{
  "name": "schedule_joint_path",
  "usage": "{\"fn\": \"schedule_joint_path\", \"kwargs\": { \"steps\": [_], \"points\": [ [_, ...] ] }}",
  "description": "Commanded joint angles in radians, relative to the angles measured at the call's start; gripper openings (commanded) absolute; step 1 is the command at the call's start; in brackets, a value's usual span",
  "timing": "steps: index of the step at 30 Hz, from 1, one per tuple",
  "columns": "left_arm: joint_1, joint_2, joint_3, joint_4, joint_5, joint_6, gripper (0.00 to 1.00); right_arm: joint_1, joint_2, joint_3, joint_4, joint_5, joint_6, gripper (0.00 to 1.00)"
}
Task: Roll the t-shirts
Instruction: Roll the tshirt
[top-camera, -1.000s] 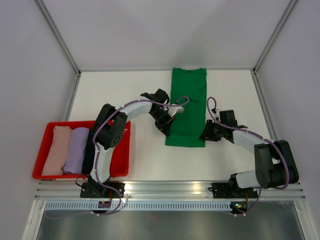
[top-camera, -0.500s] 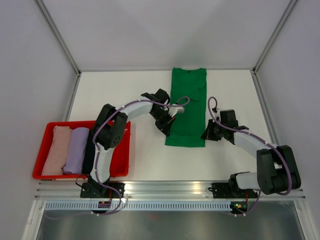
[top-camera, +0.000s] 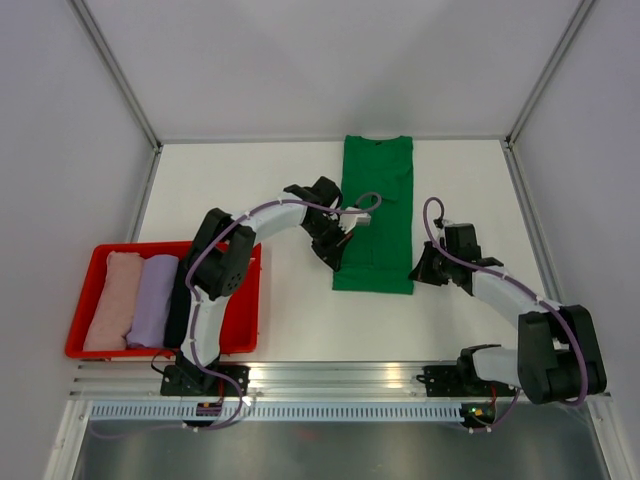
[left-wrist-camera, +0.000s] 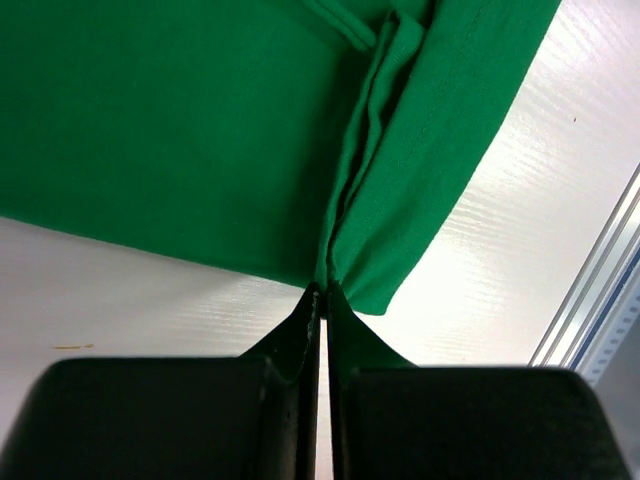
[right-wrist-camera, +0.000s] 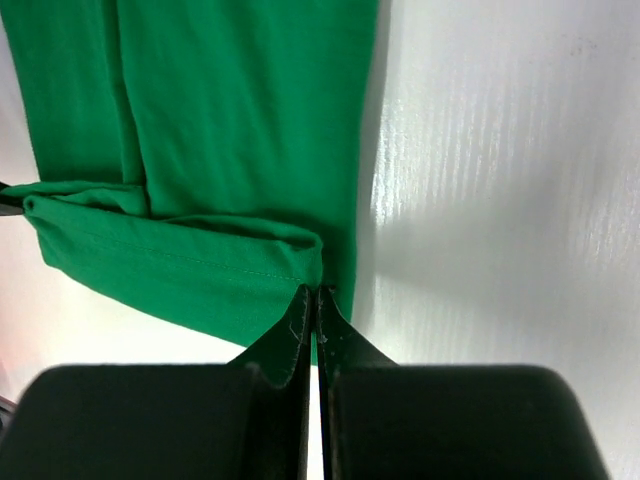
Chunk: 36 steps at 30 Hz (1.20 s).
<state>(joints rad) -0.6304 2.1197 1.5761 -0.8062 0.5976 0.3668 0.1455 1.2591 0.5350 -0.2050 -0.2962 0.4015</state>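
I am pinching the near hem of the green t-shirt (top-camera: 375, 200) with both tools clamped on it. My left tool (left-wrist-camera: 322, 293) is gripping its left corner, my right tool (right-wrist-camera: 316, 292) its right corner. The shirt is lying flat, reaching toward the bench's (top-camera: 250, 190) far edge.

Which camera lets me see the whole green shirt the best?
The top view: the green shirt lies there whole, a long folded strip from collar to hem. Each wrist view shows only part of the shirt, with a near hem corner pinched by the left hand or the right hand.
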Motion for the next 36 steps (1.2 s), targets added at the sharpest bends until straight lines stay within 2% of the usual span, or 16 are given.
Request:
{"fn": "schedule_joint_path", "kwargs": {
  "steps": [1,3,7,10,13,16,17,20,24,25,26,29,36],
  "points": [
    [-0.003,0.005,0.045,0.002,-0.018,-0.026,0.04,-0.012,0.023,-0.010,0.013,0.031,0.017,0.00],
    [-0.003,0.003,0.045,0.002,-0.019,-0.028,0.10,-0.012,0.045,-0.004,0.024,0.020,0.013,0.00],
    [-0.003,-0.021,0.033,0.001,-0.021,-0.017,0.30,-0.012,0.060,0.005,0.049,0.000,0.010,0.00],
    [-0.002,-0.049,0.036,0.001,-0.047,0.003,0.36,-0.012,0.071,0.017,0.038,0.006,0.000,0.03],
    [-0.002,-0.084,0.044,0.002,-0.087,0.024,0.37,-0.012,0.060,0.017,0.027,0.026,0.005,0.09],
    [-0.009,-0.128,0.062,0.001,-0.102,0.052,0.37,-0.012,0.048,0.016,0.018,0.042,0.014,0.20],
    [-0.017,-0.141,0.061,0.002,-0.104,0.070,0.37,-0.011,0.042,0.023,0.006,0.045,0.013,0.27],
    [-0.075,-0.184,0.013,0.002,-0.146,0.151,0.41,-0.011,0.028,0.060,-0.046,0.077,0.000,0.35],
    [-0.167,-0.205,-0.071,0.019,-0.223,0.274,0.44,-0.012,0.016,0.121,-0.143,0.091,-0.023,0.37],
    [-0.198,-0.211,-0.097,0.036,-0.255,0.325,0.47,-0.014,0.016,0.129,-0.171,0.097,-0.026,0.37],
    [-0.213,-0.225,-0.117,0.082,-0.268,0.348,0.52,-0.015,0.011,0.134,-0.177,0.101,-0.027,0.37],
    [-0.265,-0.237,-0.177,0.152,-0.327,0.440,0.53,-0.026,-0.010,0.125,-0.166,0.074,-0.026,0.38],
    [-0.287,-0.190,-0.194,0.205,-0.410,0.469,0.54,-0.061,-0.035,0.132,-0.165,0.023,-0.023,0.38]
  ]
}}
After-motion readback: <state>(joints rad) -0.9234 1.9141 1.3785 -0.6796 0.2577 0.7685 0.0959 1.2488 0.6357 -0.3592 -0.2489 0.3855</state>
